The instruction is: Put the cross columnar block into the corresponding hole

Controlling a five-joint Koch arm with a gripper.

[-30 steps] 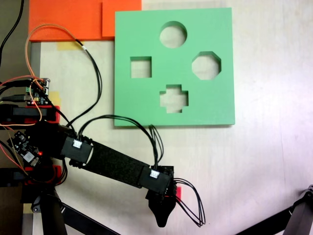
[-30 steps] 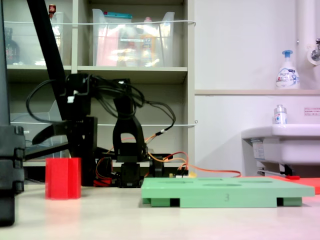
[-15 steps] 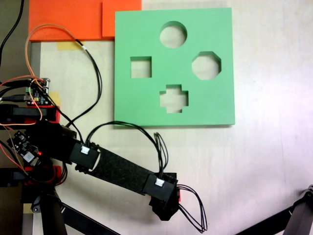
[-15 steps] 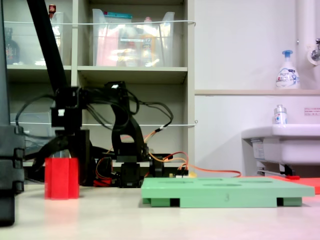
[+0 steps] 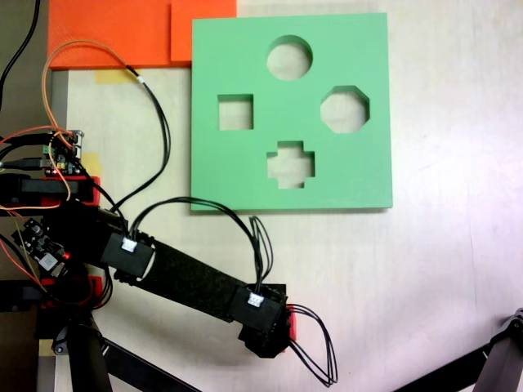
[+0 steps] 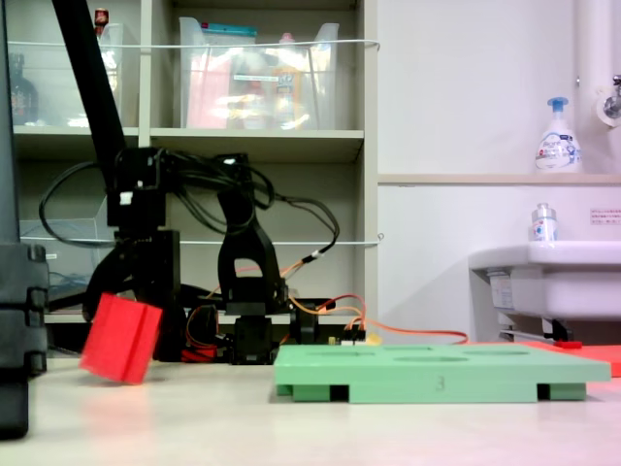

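The red cross columnar block (image 6: 121, 338) hangs tilted just above the table at the second exterior view's left. From above only a red sliver of the block (image 5: 291, 325) shows beside the wrist. My gripper (image 5: 271, 333) points straight down over it and appears shut on it; its fingers are hidden from above and stand behind the block in the second exterior view, gripper (image 6: 134, 299). The green foam board (image 5: 237, 175) lies flat farther up the first exterior view, with its plus-shaped hole (image 5: 291, 164) near its lower edge. The board (image 6: 437, 374) lies to the block's right in the second exterior view.
The board also has a round cutout (image 5: 289, 57), a square cutout (image 5: 235, 112) and an octagonal cutout (image 5: 345, 109). Orange foam sheets (image 5: 122, 33) lie at the top left. Circuit board and wires (image 5: 61, 151) sit by the arm base. A tripod leg (image 5: 490, 367) crosses the lower right corner.
The block stood upright on the table before; now it is tilted and raised slightly. The wrist dropped onto it, then shifted a little left and up in the first exterior view.
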